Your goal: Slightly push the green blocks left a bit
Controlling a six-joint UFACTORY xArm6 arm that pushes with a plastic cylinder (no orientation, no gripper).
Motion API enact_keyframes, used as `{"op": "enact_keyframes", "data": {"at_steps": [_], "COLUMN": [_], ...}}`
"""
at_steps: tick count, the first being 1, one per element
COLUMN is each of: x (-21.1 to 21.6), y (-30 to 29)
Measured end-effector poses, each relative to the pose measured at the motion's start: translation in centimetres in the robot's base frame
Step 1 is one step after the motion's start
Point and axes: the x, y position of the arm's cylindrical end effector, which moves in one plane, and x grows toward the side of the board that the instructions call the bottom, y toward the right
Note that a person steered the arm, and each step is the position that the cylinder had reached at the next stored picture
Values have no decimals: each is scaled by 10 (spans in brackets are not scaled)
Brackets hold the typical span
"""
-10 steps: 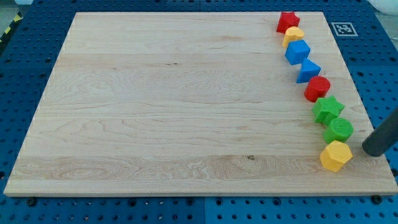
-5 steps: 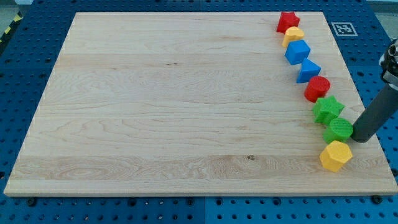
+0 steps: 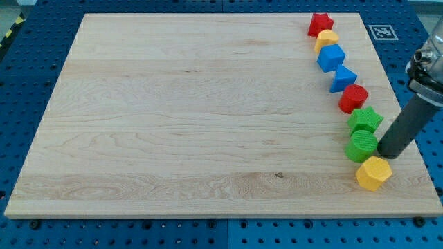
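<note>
Green blocks sit near the right edge of the board: a green star (image 3: 365, 120) and, just nearer to me, a green round block (image 3: 362, 145), the two touching each other. My tip (image 3: 387, 152) is pressed against the right side of the green round block, at its near-right flank, with the dark rod slanting up and to the right toward the arm's metal collar at the view's right edge. The rod carries no jaws, so it holds nothing; it only leans on the block's side. The green star lies just to the far-left of the tip, and I cannot tell whether the rod touches it.

Directly nearer than the round block is a yellow hexagonal block (image 3: 374, 173), touching or almost touching it and lying just below the tip. Farther away, the row runs on toward the far right corner: a red round block (image 3: 353, 98) next to the star, then a blue triangular block (image 3: 343, 79), a blue cube (image 3: 331, 57), a yellow block (image 3: 327, 39) whose shape I cannot make out, and a red star (image 3: 320, 23).

All of this rests on a pale wooden board (image 3: 194, 117), which lies on a blue perforated table (image 3: 28, 62). A black-and-white marker tag (image 3: 382, 32) sits beyond the board's far right corner.
</note>
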Motion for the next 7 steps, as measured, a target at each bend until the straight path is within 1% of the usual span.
{"op": "enact_keyframes", "data": {"at_steps": [1,2,3,7], "x": [-8,-30,-40,-55], "y": [13,13,13,0]}}
